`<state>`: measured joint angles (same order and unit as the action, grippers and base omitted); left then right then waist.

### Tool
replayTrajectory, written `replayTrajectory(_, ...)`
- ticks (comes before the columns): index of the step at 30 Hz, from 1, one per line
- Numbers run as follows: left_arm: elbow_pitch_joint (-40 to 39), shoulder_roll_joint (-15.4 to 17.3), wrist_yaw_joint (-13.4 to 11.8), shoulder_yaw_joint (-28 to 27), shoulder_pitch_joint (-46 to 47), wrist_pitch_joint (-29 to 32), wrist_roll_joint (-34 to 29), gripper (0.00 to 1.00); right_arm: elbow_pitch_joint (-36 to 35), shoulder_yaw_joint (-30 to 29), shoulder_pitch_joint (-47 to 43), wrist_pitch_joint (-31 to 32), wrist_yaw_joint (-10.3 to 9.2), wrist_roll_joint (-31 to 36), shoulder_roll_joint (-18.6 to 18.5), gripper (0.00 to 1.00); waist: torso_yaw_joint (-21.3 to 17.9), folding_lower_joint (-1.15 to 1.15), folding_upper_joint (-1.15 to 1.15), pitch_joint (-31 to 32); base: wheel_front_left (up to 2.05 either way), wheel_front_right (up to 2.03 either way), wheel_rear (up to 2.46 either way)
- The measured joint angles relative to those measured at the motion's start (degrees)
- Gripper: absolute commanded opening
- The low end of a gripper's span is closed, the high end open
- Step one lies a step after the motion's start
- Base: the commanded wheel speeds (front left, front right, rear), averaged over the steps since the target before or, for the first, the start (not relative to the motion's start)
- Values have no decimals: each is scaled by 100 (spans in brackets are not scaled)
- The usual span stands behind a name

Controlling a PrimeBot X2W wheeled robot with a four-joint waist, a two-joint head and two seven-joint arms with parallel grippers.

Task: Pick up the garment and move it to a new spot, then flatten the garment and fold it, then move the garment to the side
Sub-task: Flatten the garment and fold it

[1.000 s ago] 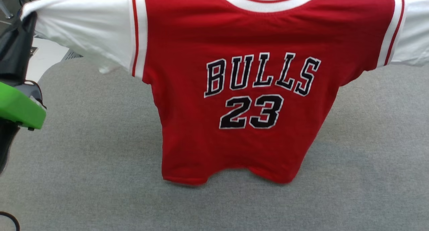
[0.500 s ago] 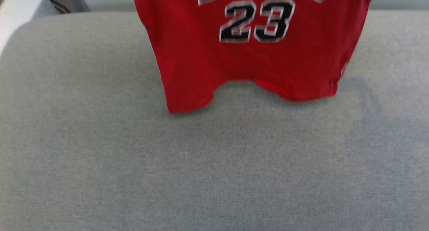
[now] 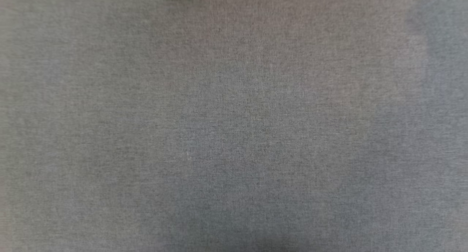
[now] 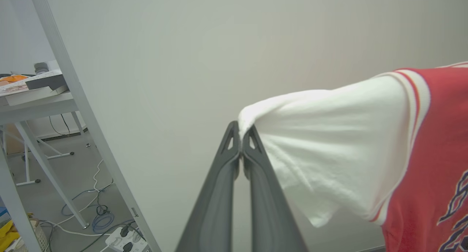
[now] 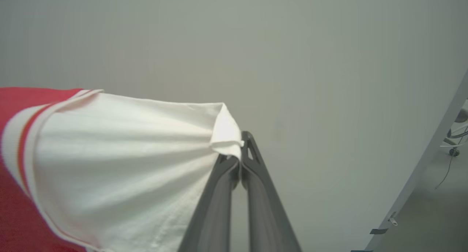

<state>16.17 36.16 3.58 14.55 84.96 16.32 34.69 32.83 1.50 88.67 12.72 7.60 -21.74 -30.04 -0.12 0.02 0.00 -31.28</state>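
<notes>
We found the left end effector (image 4: 240,131) with its two dark fingers pressed together, the outer hem of one white sleeve of the garment (image 4: 329,149) pinched between the tips. From that grip the sleeve was drawn taut towards the red body at the right of the left wrist view. There the red-and-white shoulder trim and part of the dark chest lettering were visible. The cloth hung in the air before a pale wall (image 4: 219,43).

The right end effector (image 5: 239,149) was likewise closed, gripping the hem of the opposite white sleeve, with a small fold of white fabric standing above its fingertips. That sleeve stretched left to the striped trim and red body.

In the head view we recorded the grey fabric-covered table (image 3: 234,135), blurred, with a narrow red sliver of the garment at the far edge, left of centre. We could not tell whether that sliver touched the table or hung above it.

To the left of the left end effector we noted a slanted metal post (image 4: 73,98), a side table (image 4: 36,105) carrying books, and cables (image 4: 98,215) and a power strip (image 4: 124,241) on the floor (image 4: 55,171). A grey post (image 5: 427,164) stood at the right of the right wrist view
</notes>
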Motion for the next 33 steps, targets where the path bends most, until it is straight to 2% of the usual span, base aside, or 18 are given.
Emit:
replayTrajectory(7, 1248, -278, 124, 85, 932, -776, -224, 0, 980, 37, 789, -612, 1, 249, 266, 0, -46, 0, 0, -479, 0, 0, 0)
replayTrajectory(15, 2125, -502, 283, 327, 848, -1392, -255, 0, 1644, 226, 795, -1067, 0, 75, 432, 0, -20, 0, 0, -605, 0, 0, 0)
replayTrajectory(26, 2396, -748, 375, 891, -1154, -2002, 111, 0, 2012, 671, -670, -1258, -1, -660, 548, 0, 31, -1, 0, -112, 0, 0, 0)
replayTrajectory(33, 2054, -788, 376, 1313, -2821, -2028, 599, 0, 1540, 1278, -2309, -803, -4, -1607, 483, 0, 72, -2, 0, 500, 0, 0, 0)
